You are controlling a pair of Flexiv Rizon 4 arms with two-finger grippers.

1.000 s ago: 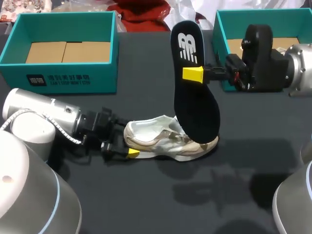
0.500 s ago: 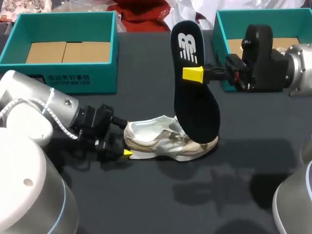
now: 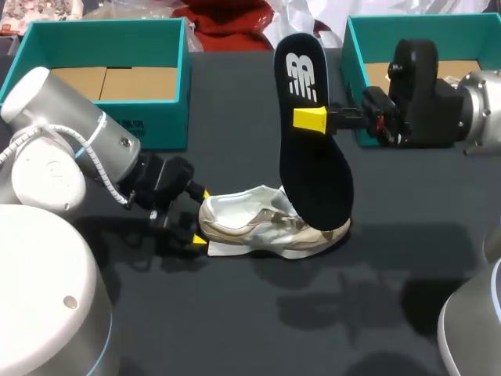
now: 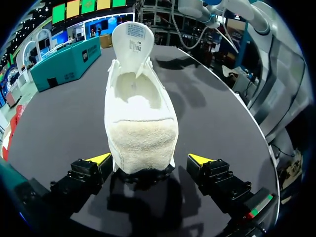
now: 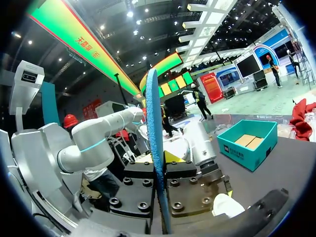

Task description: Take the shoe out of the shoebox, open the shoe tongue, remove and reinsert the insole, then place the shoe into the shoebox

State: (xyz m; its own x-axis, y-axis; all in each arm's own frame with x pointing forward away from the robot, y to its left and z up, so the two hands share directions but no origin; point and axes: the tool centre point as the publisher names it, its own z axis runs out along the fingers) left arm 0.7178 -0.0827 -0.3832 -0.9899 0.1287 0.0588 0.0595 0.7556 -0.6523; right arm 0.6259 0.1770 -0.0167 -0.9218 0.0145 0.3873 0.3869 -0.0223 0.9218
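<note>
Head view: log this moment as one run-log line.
phase: insole out | right gripper: shut on insole, held on end | left gripper: open, straddling heel | shoe: on table

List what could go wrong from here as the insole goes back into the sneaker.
1. The right pincer clamps the insole by one edge only, well above its low end. Pushed down, the insole may pivot or slip.
2. The left pincer stands open around the heel of the sneaker without clamping it. The sneaker may slide or tip when the insole presses in.
</note>
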